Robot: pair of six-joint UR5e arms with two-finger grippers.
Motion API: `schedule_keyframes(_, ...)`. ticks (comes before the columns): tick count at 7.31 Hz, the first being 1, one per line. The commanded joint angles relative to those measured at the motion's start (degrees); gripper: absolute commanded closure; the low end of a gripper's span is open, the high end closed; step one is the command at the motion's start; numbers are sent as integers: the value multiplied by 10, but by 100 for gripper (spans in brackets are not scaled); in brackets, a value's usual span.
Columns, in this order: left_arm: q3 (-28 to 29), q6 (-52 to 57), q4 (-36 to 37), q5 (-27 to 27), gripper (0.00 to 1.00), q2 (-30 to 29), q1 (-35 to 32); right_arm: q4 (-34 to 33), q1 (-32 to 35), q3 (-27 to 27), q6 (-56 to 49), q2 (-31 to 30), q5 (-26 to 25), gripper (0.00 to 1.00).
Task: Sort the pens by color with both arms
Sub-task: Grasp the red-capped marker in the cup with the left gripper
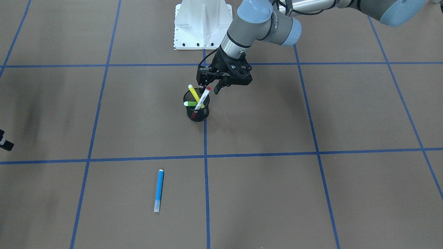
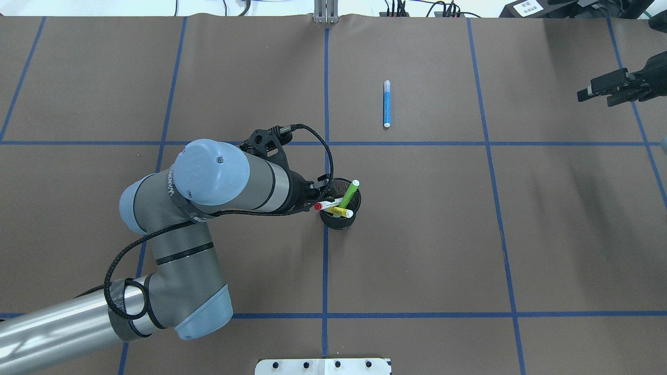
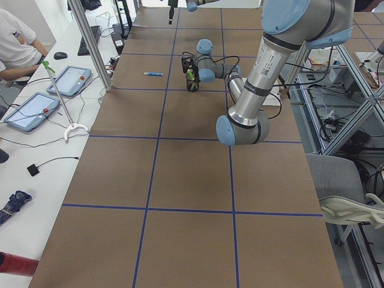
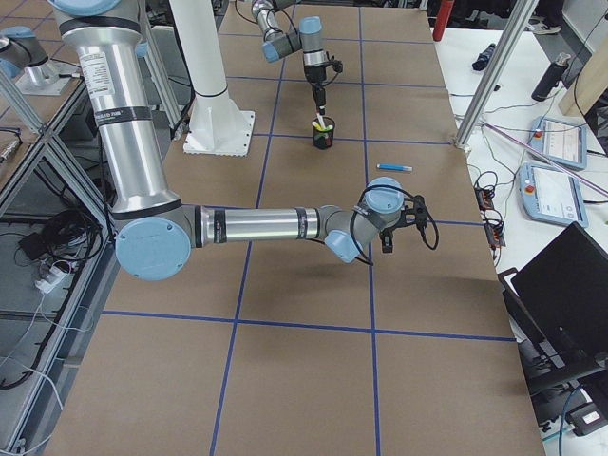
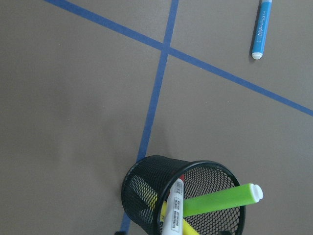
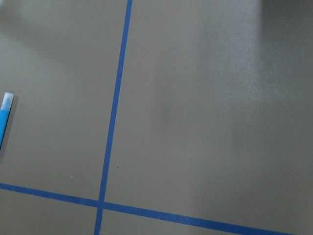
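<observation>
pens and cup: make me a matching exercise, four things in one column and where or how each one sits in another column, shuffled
Column one
1. blue pen
2. green pen
3. red-capped pen
4. mesh cup

Column two
a. upright, partly over a blue tape line
b. lying flat on the table, outside the cup
c. leaning in the cup, the left end effector right at its cap
d. leaning in the cup, away from the end effector

Pairs: 1-b, 2-d, 3-c, 4-a
</observation>
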Motion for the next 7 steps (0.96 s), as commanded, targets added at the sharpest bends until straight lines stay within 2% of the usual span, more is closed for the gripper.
schedule_keyframes(1, 12, 0, -18, 1, 44, -1, 1, 0, 0, -5, 0, -1, -2, 0)
schedule_keyframes(2, 14, 1, -20, 1, 45, -1, 1, 0, 0, -7, 0, -1, -1, 0)
schedule_keyframes(3, 14, 0, -20, 1, 56, -1, 1, 0, 0, -7, 0, 0, -1, 0)
schedule_keyframes(5, 11, -1, -21, 0, 100, -1, 1, 0, 0, -7, 0, 0, -1, 0)
schedule_keyframes(7, -5, -4, -21, 0, 100, -1, -1, 0, 0, -7, 0, 0, -5, 0)
